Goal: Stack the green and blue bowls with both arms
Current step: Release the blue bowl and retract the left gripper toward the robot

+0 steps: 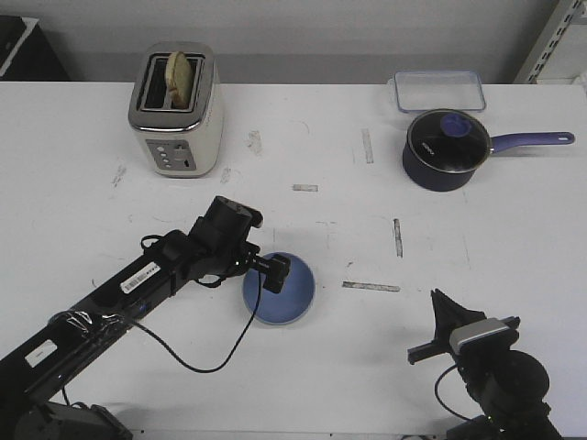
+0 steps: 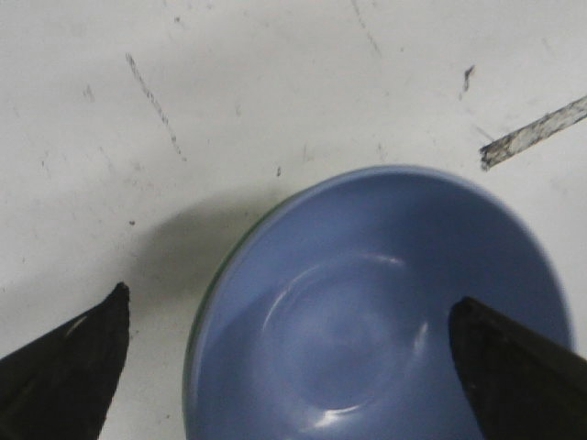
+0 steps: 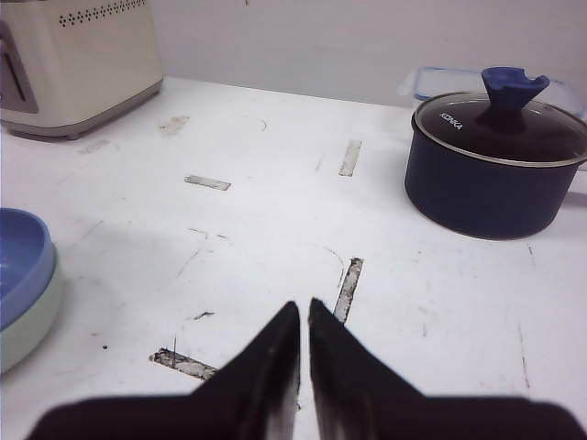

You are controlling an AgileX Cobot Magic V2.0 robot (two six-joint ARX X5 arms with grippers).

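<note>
The blue bowl [image 1: 292, 295] sits nested inside the green bowl [image 3: 27, 323] near the table's middle front. Of the green one only a thin rim [image 2: 207, 291] shows in the left wrist view. My left gripper [image 1: 266, 270] hovers open over the stack's left side. One fingertip is outside the rim over the table and the other is over the blue bowl's [image 2: 367, 321] inside, with nothing gripped. My right gripper [image 1: 438, 302] is shut and empty at the front right, well apart from the bowls, its tips [image 3: 304, 307] pointing over bare table.
A cream toaster [image 1: 176, 110] with bread stands at the back left. A dark blue lidded saucepan [image 1: 445, 151] with its long handle to the right and a clear plastic container [image 1: 438, 90] are at the back right. Worn tape marks [image 1: 371, 286] dot the table.
</note>
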